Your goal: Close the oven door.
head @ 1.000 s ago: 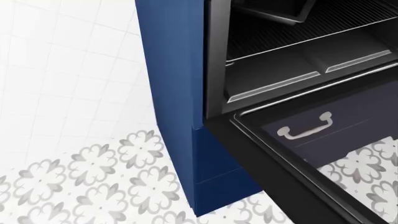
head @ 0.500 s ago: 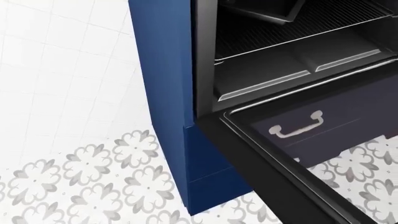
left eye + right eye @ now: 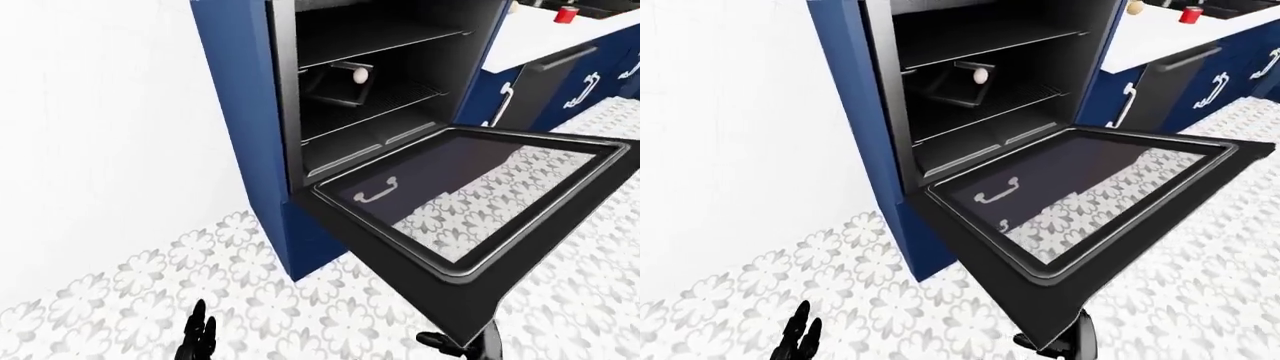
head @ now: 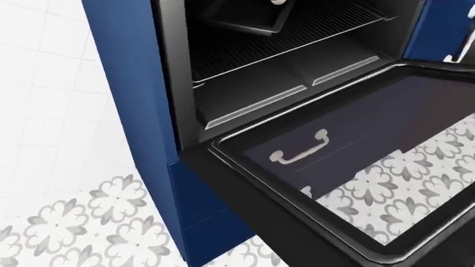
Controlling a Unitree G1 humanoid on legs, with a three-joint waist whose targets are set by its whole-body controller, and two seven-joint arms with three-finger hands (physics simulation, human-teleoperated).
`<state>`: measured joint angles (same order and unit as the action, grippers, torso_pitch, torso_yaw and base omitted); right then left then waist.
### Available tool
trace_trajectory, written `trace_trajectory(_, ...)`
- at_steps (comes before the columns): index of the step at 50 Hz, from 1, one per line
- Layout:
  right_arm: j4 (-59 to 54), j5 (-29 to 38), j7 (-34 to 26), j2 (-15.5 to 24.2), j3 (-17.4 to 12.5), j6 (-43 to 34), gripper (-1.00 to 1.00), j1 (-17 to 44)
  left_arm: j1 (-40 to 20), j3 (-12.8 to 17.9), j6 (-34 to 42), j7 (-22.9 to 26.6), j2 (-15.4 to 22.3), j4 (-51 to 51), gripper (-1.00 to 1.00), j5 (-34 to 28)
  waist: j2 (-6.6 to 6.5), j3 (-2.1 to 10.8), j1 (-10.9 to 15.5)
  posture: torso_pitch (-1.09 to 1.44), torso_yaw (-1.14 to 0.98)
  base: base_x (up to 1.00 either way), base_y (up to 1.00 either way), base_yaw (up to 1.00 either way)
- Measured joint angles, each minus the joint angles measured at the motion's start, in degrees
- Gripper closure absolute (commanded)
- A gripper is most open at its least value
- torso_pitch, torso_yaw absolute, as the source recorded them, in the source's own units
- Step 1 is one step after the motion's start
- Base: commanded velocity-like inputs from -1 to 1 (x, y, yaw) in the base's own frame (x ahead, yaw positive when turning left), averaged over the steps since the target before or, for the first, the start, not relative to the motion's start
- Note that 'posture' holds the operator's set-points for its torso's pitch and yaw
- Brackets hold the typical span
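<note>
Shifting leftward since earlier: open oven door (image 3: 470, 217)

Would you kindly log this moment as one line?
oven door: open, flat | left hand: low, open, free | right hand: under door edge, grip unclear

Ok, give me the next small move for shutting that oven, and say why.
Probably raise the right hand under the outer edge of the oven door and push up. The door hangs fully open and roughly level, and both hands sit low at the bottom of the eye views. The left hand is farther off, to the door's left.
</note>
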<state>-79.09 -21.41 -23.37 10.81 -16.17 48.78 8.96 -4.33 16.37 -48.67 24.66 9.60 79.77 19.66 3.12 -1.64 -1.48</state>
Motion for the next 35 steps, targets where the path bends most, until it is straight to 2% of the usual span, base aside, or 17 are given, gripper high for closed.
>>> trace_trajectory(2, -0.07, -0.41, 0.16, 0.22, -0.33, 0.02, -1.00, -0.31, -0.01, -0.52, 0.33, 0.39, -0.42, 0.23, -1.00, -0.49, 0.01, 0.29, -0.46, 0.00, 0.00, -0.01, 0.00, -0.31)
trace_trajectory(4, -0.03, -0.65, 0.19, 0.22, -0.34, 0.14, -1.00, -0.27, 0.13, -0.49, 0.41, 0.68, -0.33, 0.31, -1.00, -0.72, -0.80, 0.26, -0.34, 0.00, 0.00, -0.01, 0.00, -0.31)
trace_trajectory(9, 0.06, -0.53, -0.16, -0.09, 0.01, 0.09, -1.00, -0.01, 0.07, 0.03, 0.06, 0.25, 0.39, -0.05, -1.00, -0.28, -4.36, -0.85, 0.90, 0.00, 0.00, -0.01, 0.00, -0.31)
trace_trajectory(13, -0.02, -0.43, -0.25, -0.20, 0.05, 0.02, -1.00, 0.06, 0.08, 0.04, -0.15, 0.19, 0.55, -0.03, -1.00, -0.11, -8.04, -0.56, 1.50, 0.00, 0.00, -0.01, 0.00, -0.27)
trace_trajectory(14, -0.02, -0.36, -0.26, -0.70, 0.20, -0.12, -1.00, 0.21, 0.04, 0.19, 0.00, 0.09, 0.91, -0.03, -1.00, -0.03, -7.39, -0.71, 1.84, 0.00, 0.00, -0.01, 0.00, -0.25)
trace_trajectory(17, -0.36, 0.17, -0.68, -1.24, 0.76, -0.49, -1.00, 0.00, 0.27, 0.45, 0.09, -0.21, 1.02, 0.02, -1.00, 0.28, -7.01, -0.56, 1.89, 0.00, 0.00, -0.02, 0.00, -0.24)
trace_trajectory(19, -0.43, 0.24, -0.78, -1.08, 0.62, -0.53, -1.00, -0.12, 0.27, 0.39, 0.02, -0.12, 0.94, 0.06, -1.00, 0.31, -6.25, -0.34, 1.66, 0.00, 0.00, -0.02, 0.00, -0.23)
trace_trajectory(25, 0.22, -0.41, -0.67, -0.61, 0.20, -0.05, -1.00, 0.20, -0.05, 0.24, 0.15, 0.22, 0.86, -0.05, -1.00, 0.15, -1.71, -0.30, 1.64, 0.00, 0.00, -0.01, 0.00, -0.23)
trace_trajectory(27, 0.30, -0.46, -0.79, -0.65, 0.28, 0.06, -1.00, 0.26, 0.04, 0.24, 0.05, 0.19, 0.88, -0.08, -1.00, 0.15, 0.39, 0.07, 1.56, 0.00, 0.00, -0.01, 0.00, -0.22)
trace_trajectory(28, 0.27, -0.48, -0.86, -0.46, 0.26, 0.01, -1.00, 0.31, -0.07, 0.25, -0.01, 0.18, 0.71, -0.14, -1.00, 0.19, 1.00, 0.33, 1.25, 0.00, 0.00, -0.01, 0.00, -0.22)
trace_trajectory(30, 0.21, -0.77, -0.71, 0.15, -0.11, -0.34, -1.00, 0.29, -0.24, -0.23, 0.20, 0.32, -0.22, -0.07, -1.00, -0.04, -0.18, -0.01, 0.50, 0.00, 0.00, -0.01, 0.00, -0.21)
trace_trajectory(33, -0.16, -1.23, -0.56, 0.12, -0.31, -0.49, -1.00, -0.09, -0.13, -0.65, 0.46, 0.72, -0.44, 0.19, -1.00, -0.59, -0.74, 0.16, 0.16, 0.00, 0.00, -0.01, 0.00, -0.17)
trace_trajectory(35, -0.11, -1.30, -0.70, 0.01, -0.23, -0.48, -1.00, 0.00, -0.12, -0.44, 0.44, 0.76, -0.14, 0.14, -1.00, -0.55, -1.77, -0.07, 0.51, 0.00, 0.00, -0.01, 0.00, -0.16)
